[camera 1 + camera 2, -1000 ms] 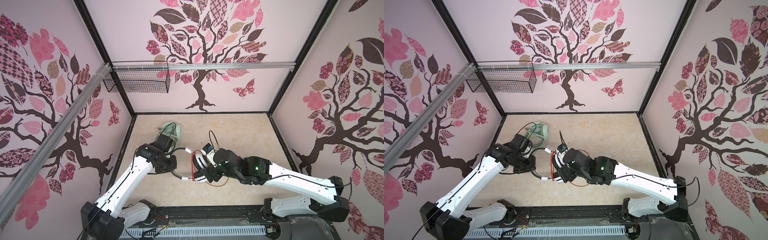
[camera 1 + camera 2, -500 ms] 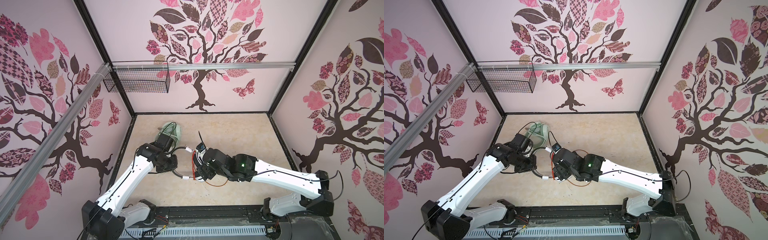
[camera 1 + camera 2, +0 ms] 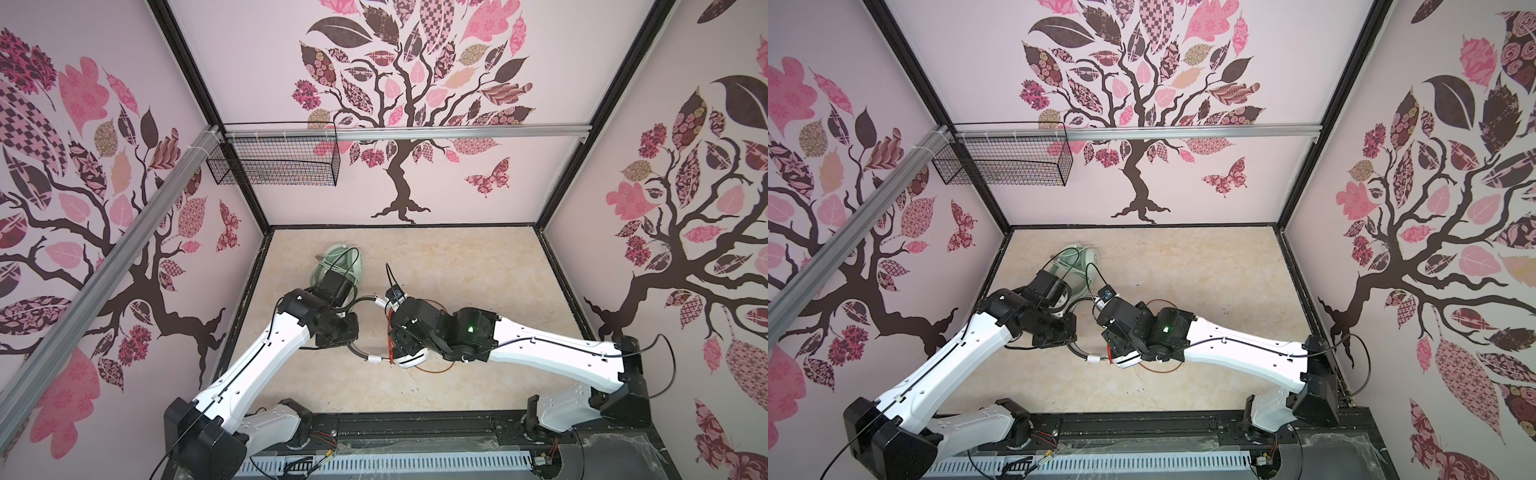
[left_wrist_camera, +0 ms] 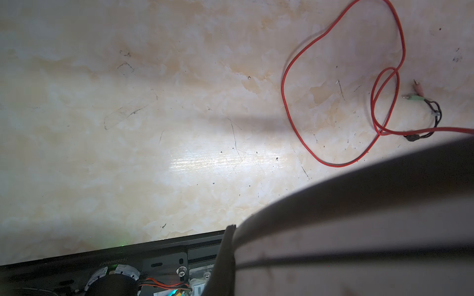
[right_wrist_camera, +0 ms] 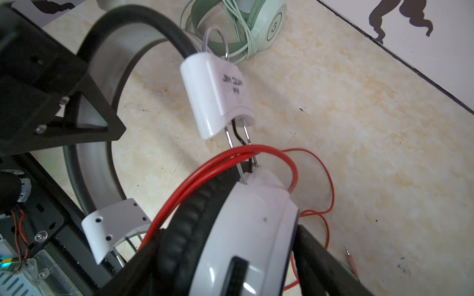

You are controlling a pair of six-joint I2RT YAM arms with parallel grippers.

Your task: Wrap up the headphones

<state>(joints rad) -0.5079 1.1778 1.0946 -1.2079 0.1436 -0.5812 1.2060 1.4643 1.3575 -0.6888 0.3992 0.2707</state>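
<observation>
Right wrist view: white-and-black headphones (image 5: 218,97), glossy cup (image 5: 251,217), orange-red cable (image 5: 251,148) looped above it (centre of table (image 3: 457,270)).
Left gripper (image 5: 97,123): clenched on headband (image 5: 143,23).
Right gripper (image 3: 405,347): straddles cup; grip unclear.

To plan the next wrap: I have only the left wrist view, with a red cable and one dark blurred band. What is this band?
Observer: The headband of the white-and-black headphones; the left claw is shut on it.
Operator: Where does the red cable lead?
Observer: It passes in several strands across the slider wires beside the white earcup.
Operator: And the second pair?
Observer: The mint-green headphones lie farther back, their cable bundled around them.
</observation>
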